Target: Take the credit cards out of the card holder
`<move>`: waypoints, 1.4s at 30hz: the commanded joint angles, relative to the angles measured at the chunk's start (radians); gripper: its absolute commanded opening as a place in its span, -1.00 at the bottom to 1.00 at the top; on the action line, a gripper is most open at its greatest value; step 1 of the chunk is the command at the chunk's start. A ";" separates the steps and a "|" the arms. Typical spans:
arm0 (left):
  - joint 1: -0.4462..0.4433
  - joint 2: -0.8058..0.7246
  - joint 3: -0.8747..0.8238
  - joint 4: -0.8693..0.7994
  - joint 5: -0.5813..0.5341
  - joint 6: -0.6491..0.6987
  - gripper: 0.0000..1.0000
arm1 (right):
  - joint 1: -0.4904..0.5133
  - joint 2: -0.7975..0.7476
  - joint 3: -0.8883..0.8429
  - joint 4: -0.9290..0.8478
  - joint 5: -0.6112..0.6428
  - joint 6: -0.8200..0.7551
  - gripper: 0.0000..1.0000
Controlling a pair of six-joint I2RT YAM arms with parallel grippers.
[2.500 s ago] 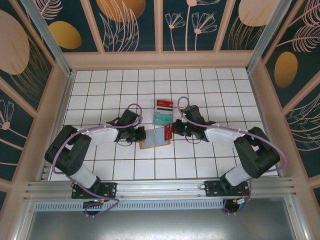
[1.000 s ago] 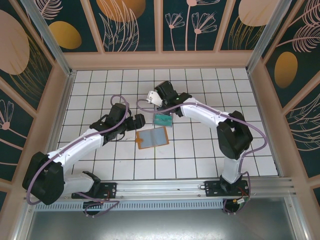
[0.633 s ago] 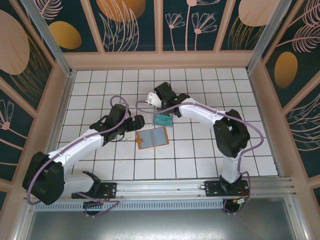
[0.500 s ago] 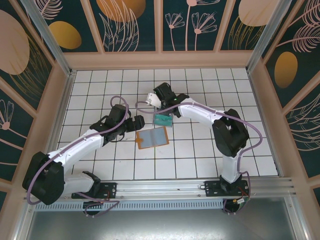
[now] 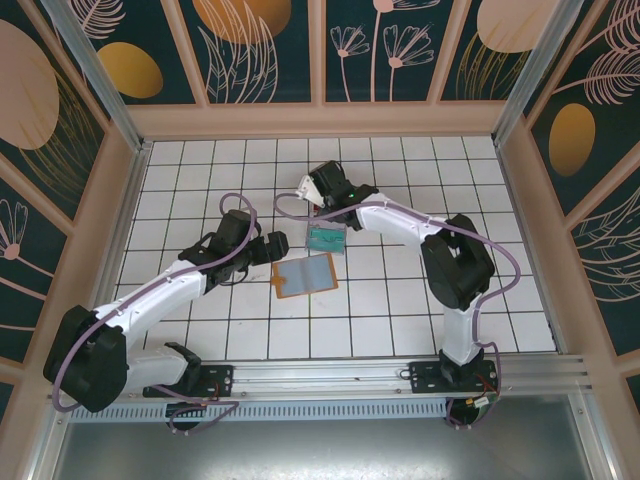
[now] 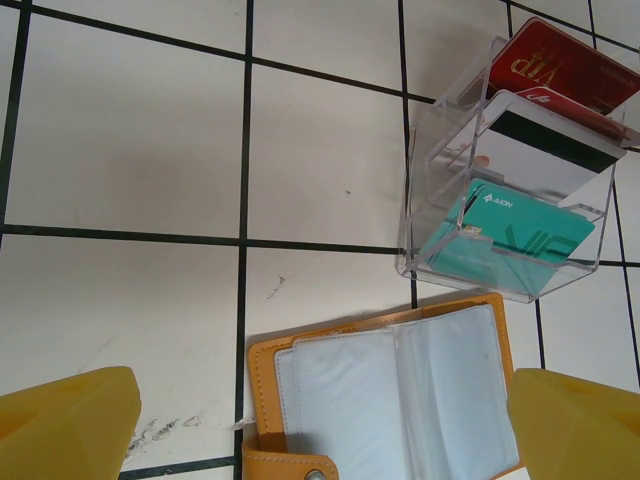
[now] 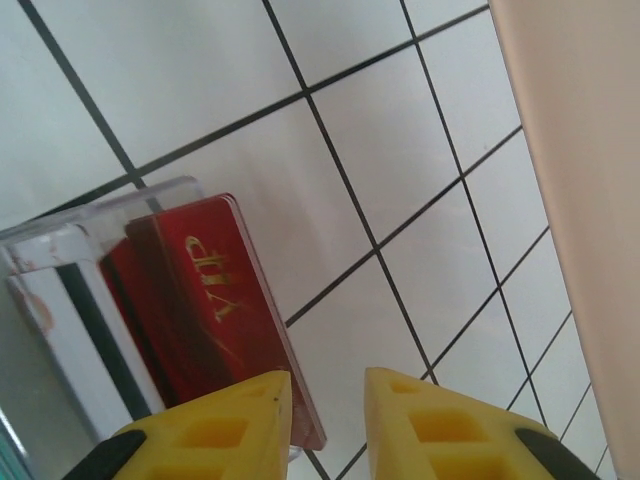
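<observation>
Right end effector (image 7: 325,388) has parted at edge of the red card (image 7: 200,310).

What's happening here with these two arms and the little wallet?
Two robot arms are working near a card holder, which lies open on the tiled table, its sleeves looking empty. A red card, a striped white card and a teal card stand in a clear rack beside it. The right gripper hangs by the red card's corner, jaws slightly apart; the left gripper hovers wide open over the holder.
</observation>
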 commanded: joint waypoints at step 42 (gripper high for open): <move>0.009 -0.021 -0.020 -0.013 0.002 -0.007 0.89 | -0.051 -0.010 0.013 -0.034 0.007 0.271 -0.19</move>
